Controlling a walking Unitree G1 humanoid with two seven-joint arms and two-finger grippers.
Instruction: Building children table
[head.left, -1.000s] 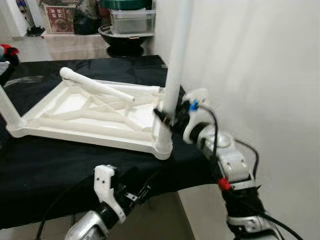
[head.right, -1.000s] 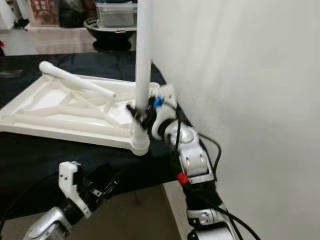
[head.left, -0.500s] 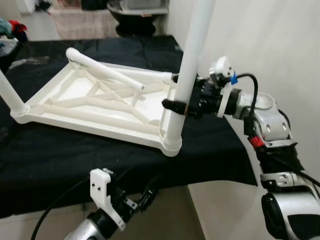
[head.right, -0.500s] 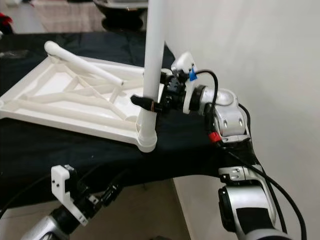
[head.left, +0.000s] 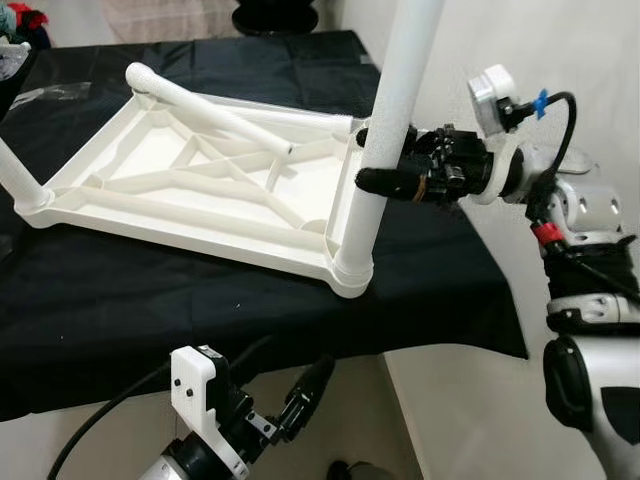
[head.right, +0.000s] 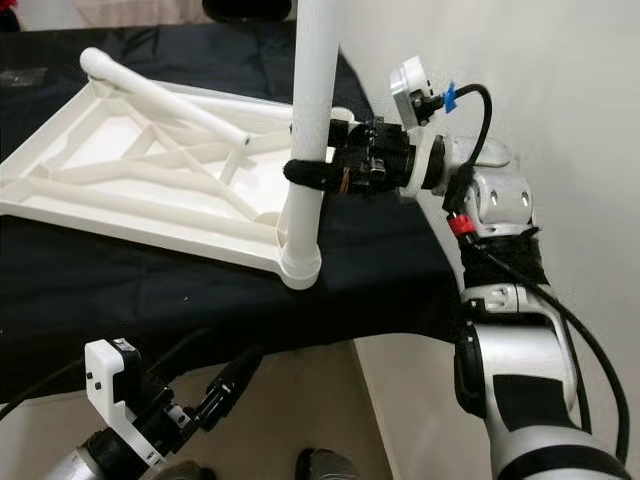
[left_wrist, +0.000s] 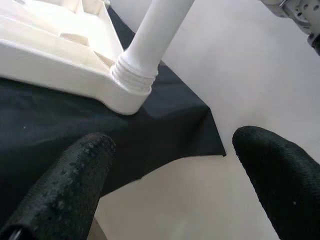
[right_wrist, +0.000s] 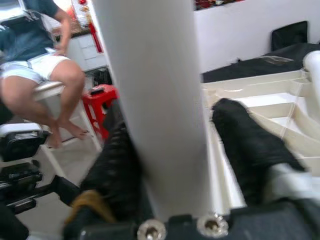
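A white children's tabletop (head.left: 200, 245) lies upside down on a black-covered table (head.left: 120, 310). One white leg (head.left: 395, 90) stands upright in its near right corner socket (left_wrist: 127, 87). My right gripper (head.left: 375, 172) is shut on this leg a short way above the socket, one black finger (right_wrist: 250, 145) on each side of it. A second leg (head.left: 210, 115) lies loose across the tabletop's ribs. A third leg (head.left: 18, 180) stands at the left corner. My left gripper (head.left: 305, 395) hangs open below the table's front edge, its fingers (left_wrist: 70, 185) wide apart and holding nothing.
A white wall (head.left: 560, 60) rises just right of the table's corner, close behind my right arm. The cloth's front edge hangs over the floor. In the right wrist view a person (right_wrist: 35, 65) sits on a stool beside a small red stool (right_wrist: 102, 100).
The head view has moved closer and tipped down. My right gripper stays shut on the upright leg; its wrist has rolled and the forearm now reaches in level from the right.
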